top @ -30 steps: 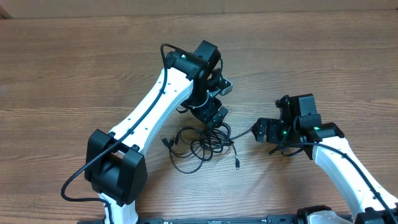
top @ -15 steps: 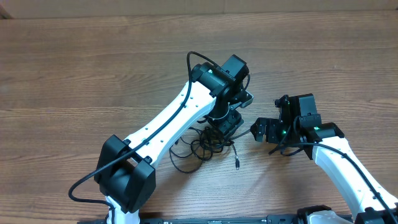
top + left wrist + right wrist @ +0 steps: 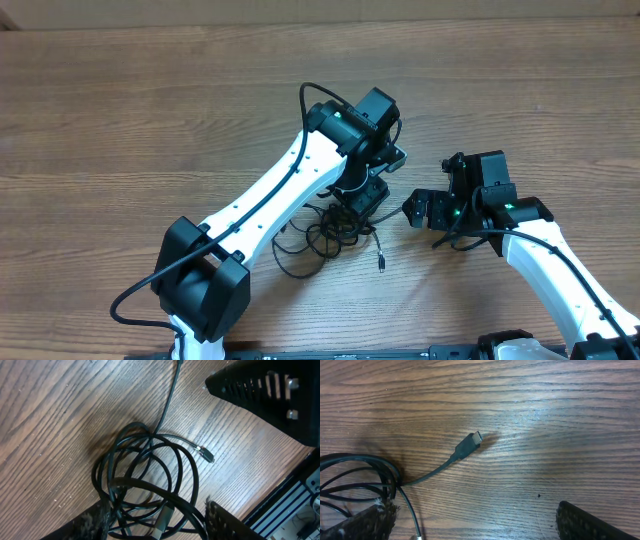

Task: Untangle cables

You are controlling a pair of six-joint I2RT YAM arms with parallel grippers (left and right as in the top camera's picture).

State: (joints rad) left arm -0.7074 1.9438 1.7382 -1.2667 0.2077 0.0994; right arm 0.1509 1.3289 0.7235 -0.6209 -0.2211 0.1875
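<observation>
Black cables (image 3: 98,477) lie below left gripper (image 3: 157,512), which is part open, empty; right gripper (image 3: 475,520) wide, empty.

Coil of cables (image 3: 102,480) — cut off by lower edge, left wrist view; overhead, partly hidden beneath left gripper (image 3: 360,205).

In view are one table (image 3: 120,100), two arms, left arm (image 3: 285,185) and right arm (image 3: 560,268), two grippers, left gripper (image 3: 360,203) and right gripper (image 3: 425,212), one tangle of cables (image 3: 150,436), cord count unclear, and at least two plugs clear of it: first plug (image 3: 206,454) before the left gripper, second plug (image 3: 472,440) before the right.
</observation>
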